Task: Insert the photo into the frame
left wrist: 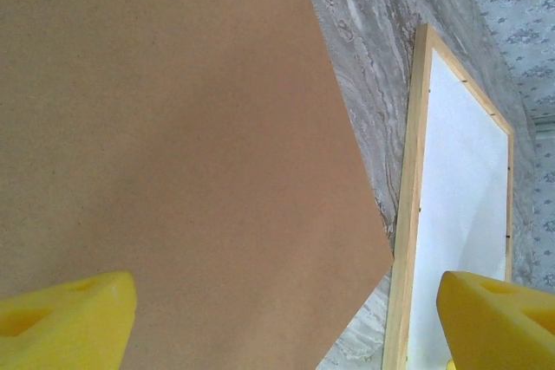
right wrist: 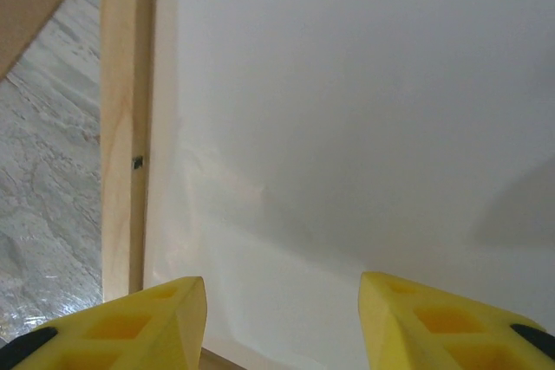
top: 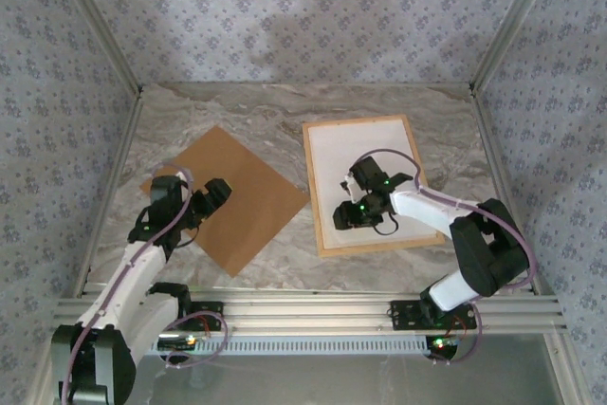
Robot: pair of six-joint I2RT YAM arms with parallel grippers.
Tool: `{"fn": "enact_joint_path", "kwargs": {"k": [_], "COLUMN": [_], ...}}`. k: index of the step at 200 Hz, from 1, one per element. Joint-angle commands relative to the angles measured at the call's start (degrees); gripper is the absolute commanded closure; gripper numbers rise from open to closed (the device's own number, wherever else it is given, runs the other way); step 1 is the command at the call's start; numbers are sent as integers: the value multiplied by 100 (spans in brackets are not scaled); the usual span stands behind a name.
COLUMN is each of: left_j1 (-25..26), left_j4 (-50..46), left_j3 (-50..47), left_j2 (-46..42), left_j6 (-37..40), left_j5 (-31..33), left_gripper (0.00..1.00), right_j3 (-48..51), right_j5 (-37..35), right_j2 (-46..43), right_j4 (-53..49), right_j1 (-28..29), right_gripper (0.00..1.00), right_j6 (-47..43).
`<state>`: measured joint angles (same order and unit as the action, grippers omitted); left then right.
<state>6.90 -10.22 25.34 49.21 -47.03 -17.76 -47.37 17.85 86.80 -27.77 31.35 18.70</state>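
The frame (top: 310, 187), thin light wood, lies flat at the right of the table, and its border also runs through the left wrist view (left wrist: 408, 214) and the right wrist view (right wrist: 121, 127). A plain white sheet (top: 365, 144) (right wrist: 347, 110) fills its opening. The photo is hidden; no printed picture shows. My right gripper (top: 346, 218) (right wrist: 284, 301) is over the sheet's near left corner, open, with nothing between its yellow fingers (right wrist: 156, 318). My left gripper (top: 204, 211) (left wrist: 286, 301) is open above the brown backing board.
The brown backing board (top: 237, 196) (left wrist: 173, 127) lies turned like a diamond left of the frame, one corner close to the frame's left border. The marble tabletop (top: 285, 106) is fenced by aluminium posts and patterned walls.
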Motion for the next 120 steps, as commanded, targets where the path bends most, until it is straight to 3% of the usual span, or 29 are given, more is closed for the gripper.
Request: {"fn": "enact_joint_path", "kwargs": {"k": [1, 84, 120], "left_j1": [60, 94, 93], "left_j4": [178, 150, 84], "left_j3": [-12, -19, -47], "left_j2": [27, 27, 45], "left_j6": [79, 106, 201], "left_j5": [49, 72, 195], "left_gripper": [10, 10, 10], "right_j3": [79, 3, -241], "right_j5": [200, 396, 4], "right_j2": [138, 461, -52], "right_j4": [67, 48, -214], "right_j1": [-33, -25, 53], "right_gripper": [49, 48, 48], "right_j6": [169, 131, -43]}}
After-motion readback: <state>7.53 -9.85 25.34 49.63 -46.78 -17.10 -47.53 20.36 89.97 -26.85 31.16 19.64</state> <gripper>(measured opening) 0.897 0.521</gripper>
